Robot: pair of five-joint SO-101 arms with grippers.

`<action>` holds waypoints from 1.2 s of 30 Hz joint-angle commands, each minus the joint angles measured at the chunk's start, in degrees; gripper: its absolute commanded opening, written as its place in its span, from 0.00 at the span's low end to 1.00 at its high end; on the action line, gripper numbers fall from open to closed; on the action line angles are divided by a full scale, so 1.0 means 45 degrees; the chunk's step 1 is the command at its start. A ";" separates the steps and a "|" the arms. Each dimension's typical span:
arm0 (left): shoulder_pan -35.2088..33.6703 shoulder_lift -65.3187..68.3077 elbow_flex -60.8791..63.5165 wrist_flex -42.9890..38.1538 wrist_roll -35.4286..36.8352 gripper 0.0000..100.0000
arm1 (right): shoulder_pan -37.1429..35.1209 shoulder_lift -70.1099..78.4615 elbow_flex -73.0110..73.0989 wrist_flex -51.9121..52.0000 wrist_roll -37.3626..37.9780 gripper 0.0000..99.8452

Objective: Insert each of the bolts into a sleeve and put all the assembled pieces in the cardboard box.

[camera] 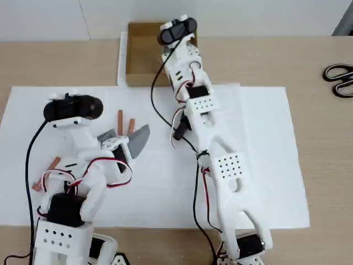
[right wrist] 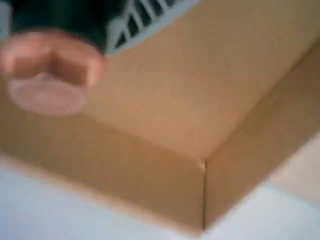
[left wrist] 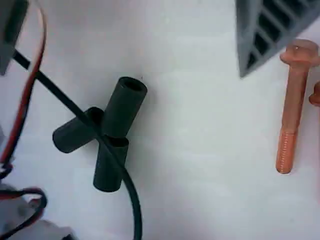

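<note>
Three black sleeves (left wrist: 107,132) lie in a heap on the white sheet, with a black cable running across them. A copper bolt (left wrist: 292,105) lies beside them, near one grey finger (left wrist: 270,30) of my left gripper. My left gripper (camera: 124,141) stands open over the sheet, just short of two bolts (camera: 125,124). My right gripper (right wrist: 75,35) hangs over the inside of the cardboard box (right wrist: 165,105), shut on a black sleeve with a bolt head (right wrist: 47,65) sticking out. In the high view the right arm's wrist (camera: 177,32) covers part of the box (camera: 140,55).
More bolts (camera: 53,163) lie at the sheet's left side by the left arm's base. Scissors (camera: 339,78) rest at the table's far right edge. The white sheet (camera: 265,138) covers the middle of the wooden table.
</note>
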 commanded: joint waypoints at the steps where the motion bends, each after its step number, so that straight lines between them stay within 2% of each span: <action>1: -0.0078 -0.0156 -0.0068 -0.0313 -0.0039 0.28 | -0.0029 0.0068 -0.0860 -0.0303 -0.0098 0.09; 6: -0.0059 -0.0156 -0.0010 -0.0332 -0.0039 0.28 | -0.0010 0.0733 -0.0899 -0.0303 -0.0098 0.21; 15: -0.0039 -0.0156 -0.0010 -0.0332 -0.0039 0.28 | 0.0049 0.0713 -0.1407 0.0088 -0.0078 0.21; 18: -0.0059 -0.0156 -0.0010 -0.0332 -0.0039 0.28 | 0.0088 0.0713 -0.3009 0.2081 -0.0078 0.21; 23: -0.0078 -0.0156 -0.0107 -0.0527 -0.0039 0.28 | 0.0283 0.0694 -0.6759 0.6769 -0.0117 0.21; 28: -0.0078 -0.0156 -0.0498 -0.0586 -0.0039 0.28 | 0.1104 -0.0576 -0.6623 0.9524 -0.0156 0.21; 36: -0.0078 -0.0156 -0.1436 -0.0547 -0.0059 0.28 | 0.1827 -0.4874 -0.6603 1.5717 -0.0176 0.21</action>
